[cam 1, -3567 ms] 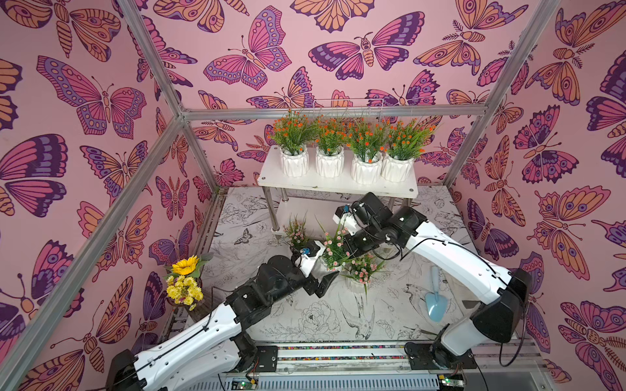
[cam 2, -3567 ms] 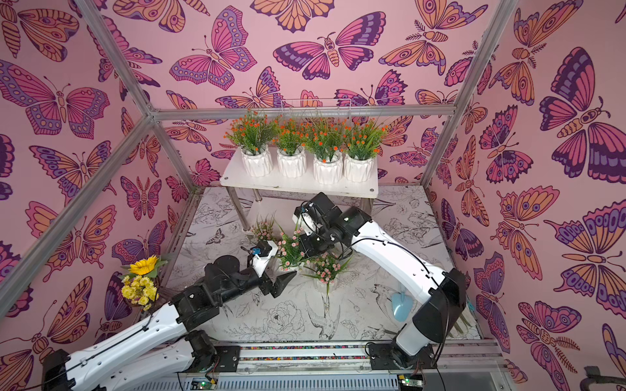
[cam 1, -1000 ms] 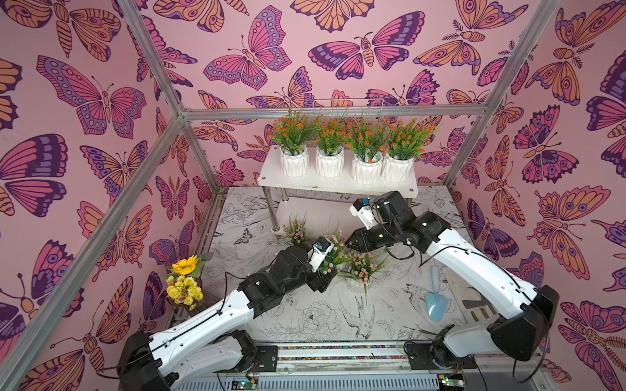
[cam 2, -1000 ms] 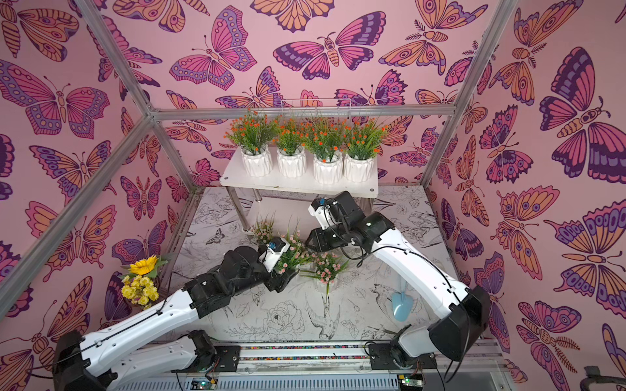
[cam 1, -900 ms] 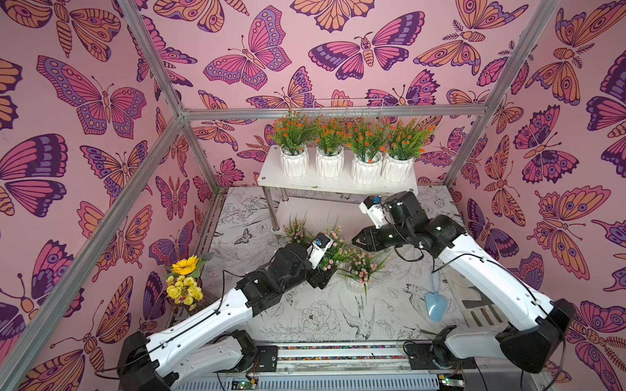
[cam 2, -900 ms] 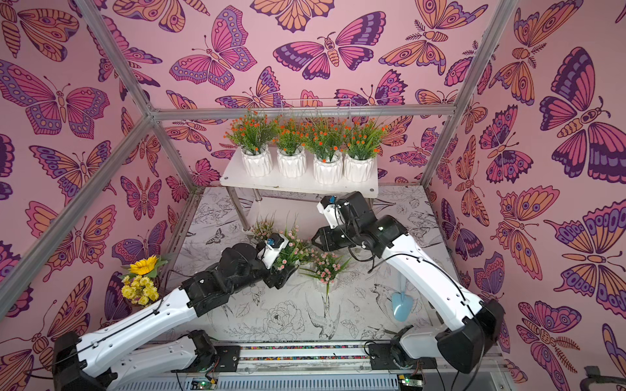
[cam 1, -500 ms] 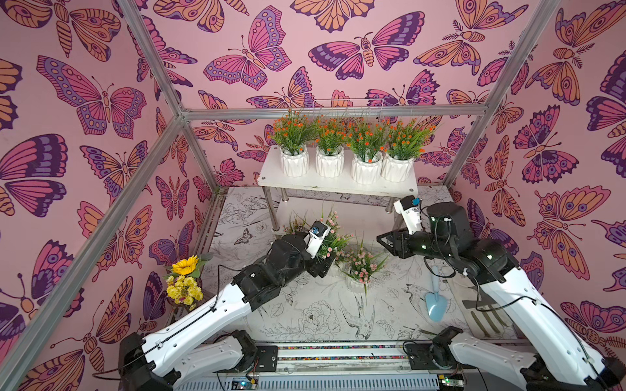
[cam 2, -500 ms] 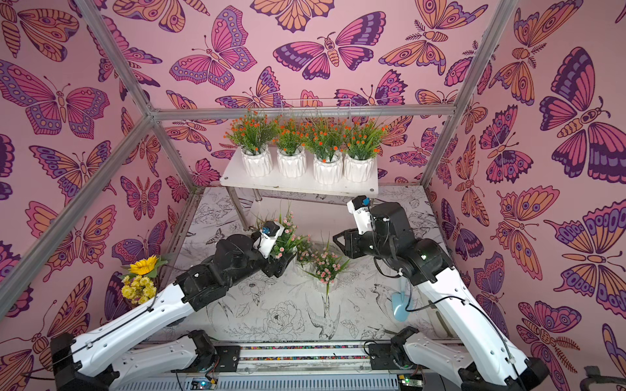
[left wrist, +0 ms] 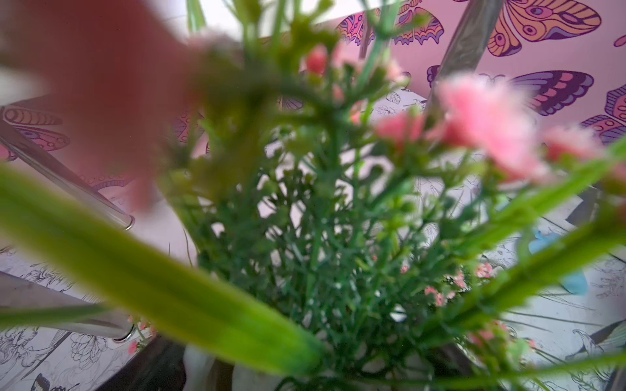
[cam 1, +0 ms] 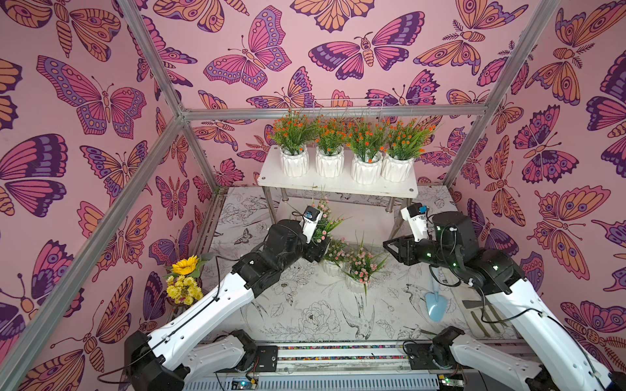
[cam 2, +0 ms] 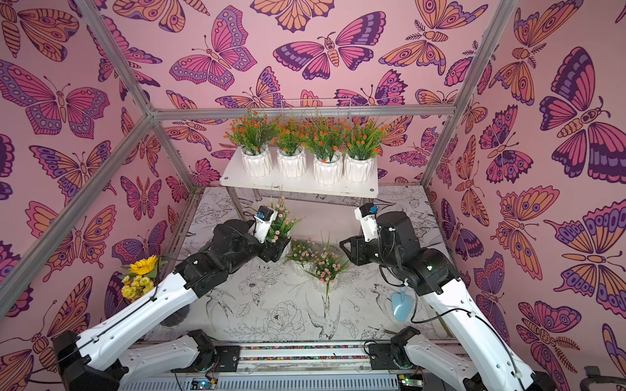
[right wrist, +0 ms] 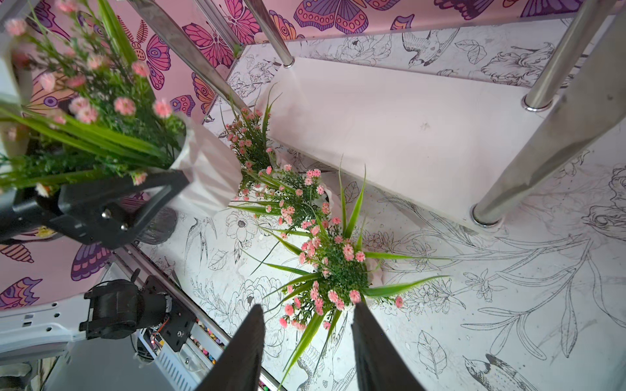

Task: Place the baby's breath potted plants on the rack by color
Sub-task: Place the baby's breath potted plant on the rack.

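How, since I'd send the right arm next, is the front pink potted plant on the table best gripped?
Grip the front pink plant by its white pot, under the foliage. The sprigs and long leaves spread past the rim, so a top approach would likely crush them. Bring the open right tool in low from its own side; a second pink plant crowds the opposite side.

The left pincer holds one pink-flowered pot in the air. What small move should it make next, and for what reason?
Probably the left pincer should carry its pink pot over the lower board and set it down there. The top board already holds four orange pots, the lower board is bare, and the held pot is close to it.
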Action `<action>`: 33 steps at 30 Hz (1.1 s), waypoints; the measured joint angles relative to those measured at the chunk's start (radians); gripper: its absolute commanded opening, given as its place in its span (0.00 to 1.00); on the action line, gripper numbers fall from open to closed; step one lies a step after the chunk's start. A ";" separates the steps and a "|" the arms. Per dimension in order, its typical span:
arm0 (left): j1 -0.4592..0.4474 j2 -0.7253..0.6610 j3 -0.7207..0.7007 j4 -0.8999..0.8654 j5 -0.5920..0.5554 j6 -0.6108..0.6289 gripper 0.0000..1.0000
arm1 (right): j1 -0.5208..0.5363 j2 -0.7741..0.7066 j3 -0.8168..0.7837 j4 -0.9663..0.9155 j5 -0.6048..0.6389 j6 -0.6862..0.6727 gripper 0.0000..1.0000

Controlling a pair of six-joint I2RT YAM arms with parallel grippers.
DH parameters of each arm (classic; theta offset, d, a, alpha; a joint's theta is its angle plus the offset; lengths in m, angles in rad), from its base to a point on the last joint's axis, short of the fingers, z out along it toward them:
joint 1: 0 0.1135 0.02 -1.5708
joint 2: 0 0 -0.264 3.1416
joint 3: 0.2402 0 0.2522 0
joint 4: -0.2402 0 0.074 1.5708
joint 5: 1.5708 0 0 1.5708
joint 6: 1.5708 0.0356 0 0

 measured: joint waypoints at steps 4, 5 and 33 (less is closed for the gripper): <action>0.041 0.060 0.019 0.025 0.016 -0.002 0.70 | 0.000 -0.021 -0.015 -0.002 0.006 0.011 0.44; 0.049 0.076 0.023 0.032 0.019 -0.003 0.70 | 0.000 -0.027 -0.018 -0.002 0.008 0.012 0.45; 0.186 0.393 0.057 0.279 0.087 -0.090 0.67 | 0.000 -0.090 -0.071 -0.013 0.051 0.014 0.45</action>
